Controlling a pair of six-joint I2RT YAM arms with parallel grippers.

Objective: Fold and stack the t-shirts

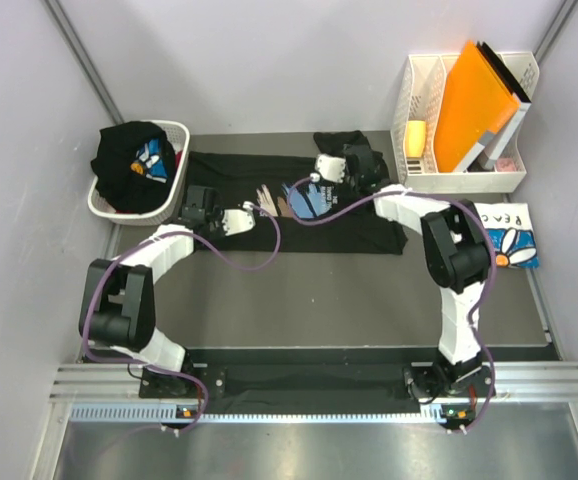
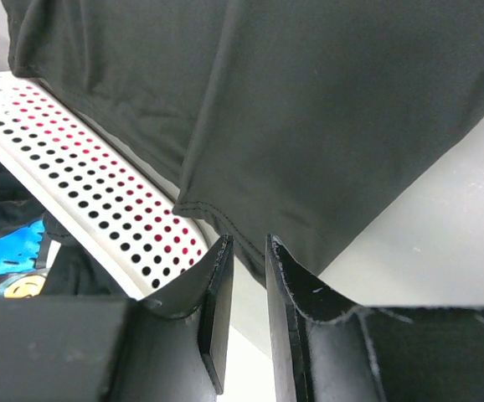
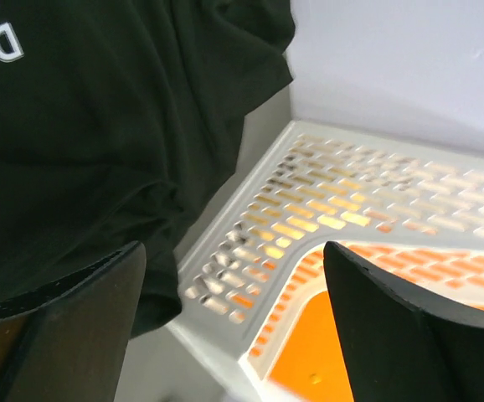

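Note:
A black t-shirt (image 1: 269, 200) with a blue, white and tan chest print lies spread flat at the back of the table. My left gripper (image 1: 195, 206) hovers at its left edge beside the basket. Its jaws (image 2: 249, 241) stand narrowly open with nothing between them, and the shirt's hem (image 2: 309, 126) lies just past the tips. My right gripper (image 1: 367, 162) is at the shirt's far right corner, wide open (image 3: 235, 251) and empty, with black cloth (image 3: 100, 126) bunched to its left. A second black t-shirt (image 1: 129, 165) fills the basket. A folded white t-shirt (image 1: 504, 235) with a blue daisy lies at the right.
A white perforated laundry basket (image 1: 176, 135) (image 2: 83, 176) stands at the back left. A white file organiser (image 1: 419, 100) (image 3: 309, 201) with an orange folder (image 1: 474, 100) (image 3: 326, 352) stands at the back right, close to my right fingers. Grey walls enclose the table.

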